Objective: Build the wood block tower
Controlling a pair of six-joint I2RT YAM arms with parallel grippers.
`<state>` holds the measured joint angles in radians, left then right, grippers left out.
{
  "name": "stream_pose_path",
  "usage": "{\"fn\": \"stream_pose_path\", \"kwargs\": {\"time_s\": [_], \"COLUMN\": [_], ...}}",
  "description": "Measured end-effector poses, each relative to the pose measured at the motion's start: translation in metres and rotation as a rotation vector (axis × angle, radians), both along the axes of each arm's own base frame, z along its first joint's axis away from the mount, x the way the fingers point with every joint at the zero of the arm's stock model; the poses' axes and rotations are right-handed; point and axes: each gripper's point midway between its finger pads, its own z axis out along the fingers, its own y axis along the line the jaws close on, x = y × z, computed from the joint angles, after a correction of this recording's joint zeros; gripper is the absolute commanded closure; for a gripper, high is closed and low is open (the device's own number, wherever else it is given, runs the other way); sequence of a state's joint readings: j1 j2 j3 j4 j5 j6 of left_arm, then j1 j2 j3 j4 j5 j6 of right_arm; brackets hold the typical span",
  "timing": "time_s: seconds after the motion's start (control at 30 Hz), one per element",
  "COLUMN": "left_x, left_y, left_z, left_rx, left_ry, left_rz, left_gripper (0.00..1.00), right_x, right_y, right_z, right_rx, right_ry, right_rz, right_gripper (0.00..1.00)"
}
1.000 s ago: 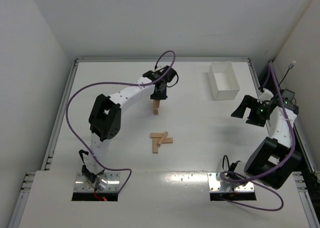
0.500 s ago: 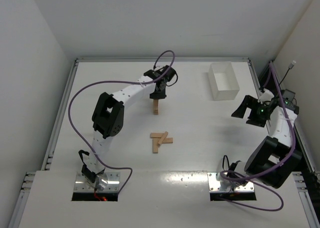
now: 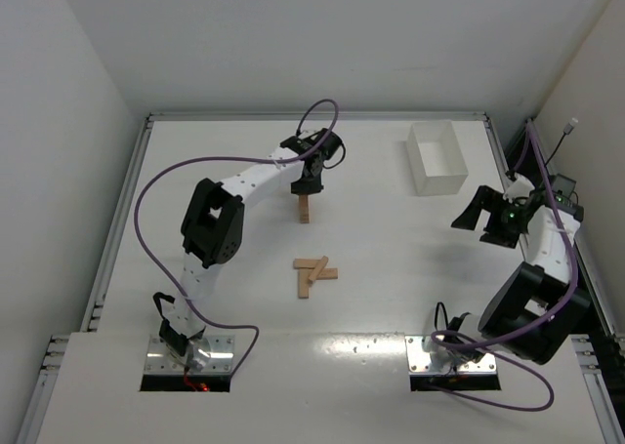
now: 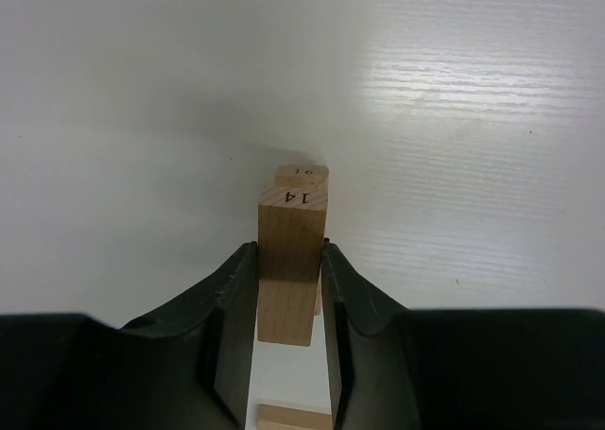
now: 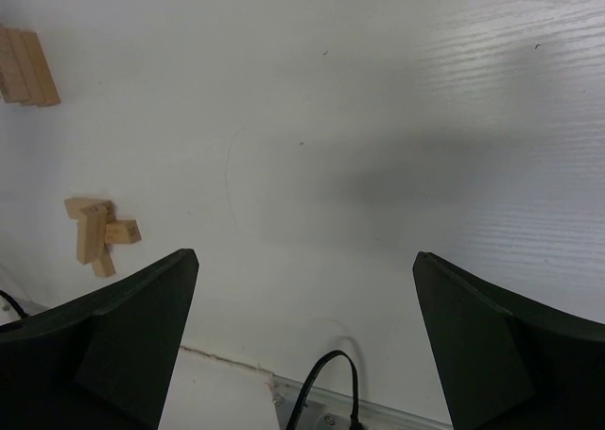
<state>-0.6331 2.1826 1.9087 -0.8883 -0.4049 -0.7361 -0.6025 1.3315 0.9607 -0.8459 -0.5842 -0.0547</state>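
Note:
The tower (image 3: 305, 210) is a narrow stack of tan wood blocks at the table's middle back. My left gripper (image 3: 308, 178) hangs right over it, shut on a wood block. In the left wrist view the gripper (image 4: 289, 250) pinches a block marked 14 (image 4: 293, 213), with another block end (image 4: 302, 175) just beyond it. A loose pile of wood blocks (image 3: 314, 273) lies nearer the arms. My right gripper (image 3: 479, 215) is open and empty at the right side, far from the blocks. The right wrist view shows its wide-open jaws (image 5: 304, 260), the pile (image 5: 95, 236) and the tower (image 5: 26, 66).
A white rectangular plastic bin (image 3: 437, 158) stands at the back right. A raised rail (image 3: 312, 116) runs round the table's edges. A black cable (image 5: 326, 387) shows at the near table edge in the right wrist view.
My left arm's elbow has shifted a little and the left gripper has come down slightly over the tower. The right arm and the loose pile have not moved.

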Motion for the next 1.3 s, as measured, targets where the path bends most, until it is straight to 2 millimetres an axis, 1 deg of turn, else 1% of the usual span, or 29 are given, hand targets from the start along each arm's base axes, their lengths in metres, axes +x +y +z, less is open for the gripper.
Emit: {"fn": "stream_pose_path", "kwargs": {"time_s": [0.2,0.43,0.7,0.73,0.77,0.8,0.87,0.9,1.0,1.1,1.17,1.3], "left_x": [0.000,-0.001,-0.001,-0.001,-0.001,-0.001,-0.001,-0.001,-0.001,-0.002,-0.002,-0.002], "left_y": [0.000,0.000,0.000,0.000,0.000,0.000,0.000,0.000,-0.001,0.000,-0.001,-0.005], "left_z": [-0.002,-0.014,-0.014,-0.014,-0.014,-0.014,-0.015,-0.015,-0.018,-0.025,-0.028,-0.027], "left_rx": [-0.002,0.012,0.013,0.013,0.013,0.013,0.012,0.013,0.013,0.021,0.020,0.013], "left_ry": [0.002,0.023,0.025,0.025,0.025,0.025,0.025,0.026,0.031,0.042,0.049,0.051], "left_rz": [0.008,0.008,0.008,0.008,0.008,0.008,0.009,0.007,0.003,0.003,-0.002,-0.028], "left_gripper": [1.00,1.00,1.00,0.98,0.91,0.74,0.57,0.39,0.22,0.19,0.19,0.19], "right_x": [0.001,0.001,0.001,0.001,0.001,0.001,0.001,0.001,0.001,0.001,0.001,0.000], "right_y": [-0.001,-0.001,-0.001,-0.001,-0.001,-0.001,-0.001,-0.002,-0.003,-0.003,-0.003,-0.003], "right_z": [-0.002,-0.004,-0.006,-0.006,-0.006,-0.006,-0.007,-0.008,-0.010,-0.011,-0.012,-0.013], "right_rx": [0.003,0.009,0.013,0.013,0.014,0.014,0.016,0.018,0.023,0.026,0.029,0.031], "right_ry": [0.004,0.011,0.018,0.018,0.018,0.019,0.022,0.024,0.032,0.036,0.040,0.042], "right_rz": [-0.001,-0.002,-0.002,-0.002,-0.002,-0.002,-0.003,-0.005,-0.012,-0.013,-0.013,-0.012], "right_gripper": [0.05,0.05,0.05,0.05,0.05,0.05,0.05,0.05,0.05,0.05,0.05,0.05]}}
